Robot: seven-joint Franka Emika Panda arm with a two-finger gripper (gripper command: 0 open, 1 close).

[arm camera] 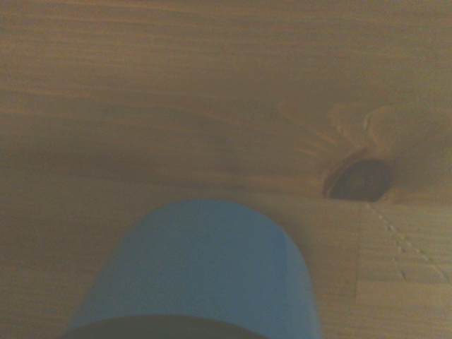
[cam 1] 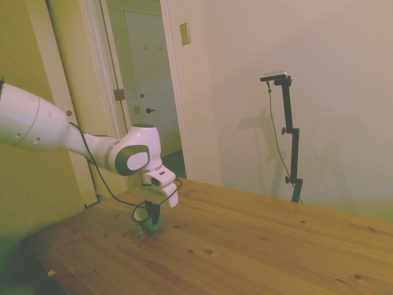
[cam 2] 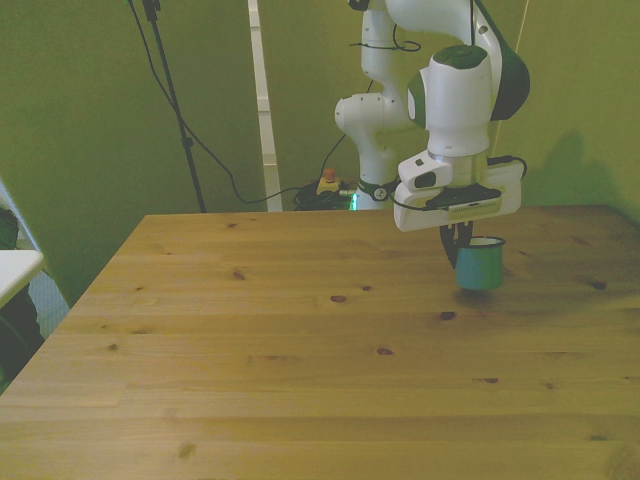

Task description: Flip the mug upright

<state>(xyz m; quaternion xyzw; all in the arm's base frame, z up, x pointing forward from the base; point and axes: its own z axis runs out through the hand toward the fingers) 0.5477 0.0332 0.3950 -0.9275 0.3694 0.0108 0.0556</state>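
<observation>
From the table's (cam 2: 300, 400) near edge in the front view, bare wood runs a long way back with plenty of free room. One mug (cam 2: 480, 265) hangs tilted just off the table toward the far edge, close to the far corner on the front view's right, with open boards all round it. In the side view the mug (cam 1: 149, 227) is mostly visible below the wrist. The wrist view shows its teal wall (arm camera: 205, 268) over the boards, beside one dark knot (arm camera: 358, 179). One gripper (cam 2: 459, 243) hangs directly over the mug, dark fingers reaching to its rim; they pinch it.
</observation>
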